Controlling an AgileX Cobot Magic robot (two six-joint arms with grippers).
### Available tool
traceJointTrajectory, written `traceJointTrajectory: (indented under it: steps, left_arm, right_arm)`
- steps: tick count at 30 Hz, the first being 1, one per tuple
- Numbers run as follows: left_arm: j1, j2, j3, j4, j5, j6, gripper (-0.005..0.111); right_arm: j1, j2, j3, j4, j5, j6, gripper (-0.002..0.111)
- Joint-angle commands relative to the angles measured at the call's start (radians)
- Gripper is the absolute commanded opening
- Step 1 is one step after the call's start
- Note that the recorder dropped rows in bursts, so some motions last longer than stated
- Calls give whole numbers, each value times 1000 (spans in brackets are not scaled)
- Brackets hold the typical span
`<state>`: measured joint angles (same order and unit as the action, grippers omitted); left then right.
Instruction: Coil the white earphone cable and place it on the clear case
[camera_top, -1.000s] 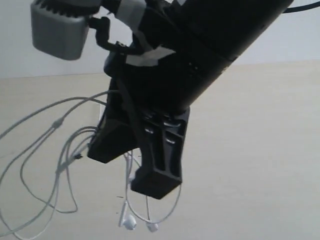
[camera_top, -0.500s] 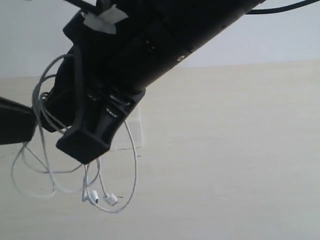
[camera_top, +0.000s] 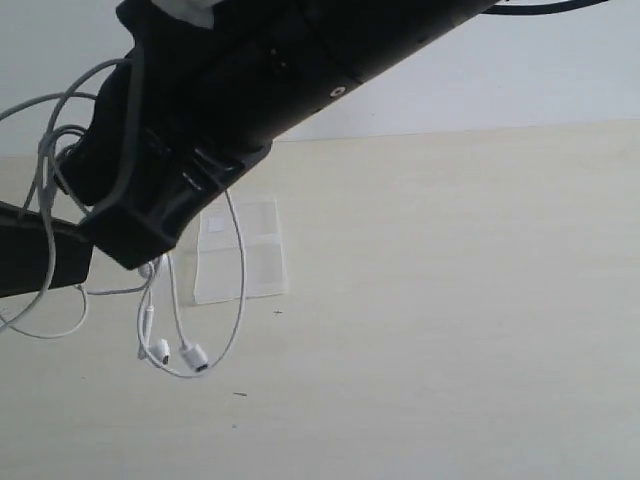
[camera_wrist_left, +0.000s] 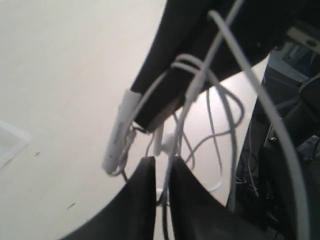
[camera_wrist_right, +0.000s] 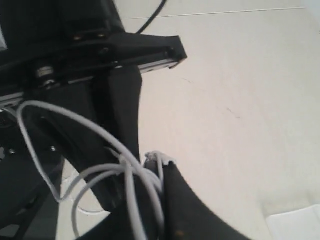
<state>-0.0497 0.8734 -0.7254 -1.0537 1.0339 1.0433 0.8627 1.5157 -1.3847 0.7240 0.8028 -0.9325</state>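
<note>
The white earphone cable (camera_top: 242, 275) hangs in loose loops above the table, stretched between my two grippers. Its two earbuds (camera_top: 192, 357) dangle low, just left of the clear case (camera_top: 240, 250), which lies flat on the table. My right gripper (camera_top: 132, 248) reaches across to the left and is shut on a bundle of strands (camera_wrist_right: 131, 207), pinched at its tips (camera_wrist_right: 161, 165). My left gripper (camera_top: 85, 262) sits at the far left edge, close beside it. In the left wrist view its jaws (camera_wrist_left: 162, 162) are closed on a strand. The inline remote (camera_wrist_left: 117, 137) hangs just beyond them.
The pale wooden table (camera_top: 450, 300) stretches to the right and front. A white wall (camera_top: 520, 70) stands behind it. The right arm's black body (camera_top: 300, 70) fills the upper left of the exterior view and hides part of the cable loops.
My right arm has swung left and upward with the cable. The earbuds moved left with it, and the clear case now shows uncovered. The left gripper has entered at the left edge.
</note>
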Motion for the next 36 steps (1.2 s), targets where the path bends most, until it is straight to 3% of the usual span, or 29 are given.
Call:
traceJointTrajectory:
  steps: [1,8,16,19,25,36]
  left_arm:
    - [-1,0,5,77,-53,-4,12]
    - [-1,0,5,81,-191,-29,16]
    - [-1,0,5,49,-219,-29,57]
    - [-1,-2,1,47,-237,-29,58]
    - [2,-33,-28,60,-226,-33,58]
    - [7,-94,-57,390,-302,-271,58]
  right_arm:
    - [-2,0,2,-122,-69,96,0]
    - [-2,27,2,-202,-43,136,0]
    - [-2,56,2,-206,-43,151,0]
    - [-2,56,2,-215,-45,174,0]
    - [-2,56,2,-405,-47,347,0]
    - [-16,108,2,-496,-79,455,0]
